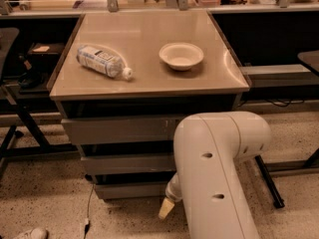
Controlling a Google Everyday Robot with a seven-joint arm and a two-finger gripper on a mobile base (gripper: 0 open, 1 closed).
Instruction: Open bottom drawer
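The bottom drawer [130,190] is the lowest grey front of the cabinet, just above the floor, and looks closed. The middle grey front [127,163] and the top grey front [119,129] sit above it. My gripper [166,208] hangs low just right of the middle of the bottom drawer front, near the floor, mostly hidden behind my white arm [214,178]. Only one pale fingertip [165,209] shows, pointing down in front of the drawer.
On the cabinet's tan top [149,78] lie a plastic bottle [103,61] on its side and a white bowl [181,55]. A dark chair frame [20,118] stands at the left, a black table leg [269,183] at the right. A cable [88,208] lies on the speckled floor.
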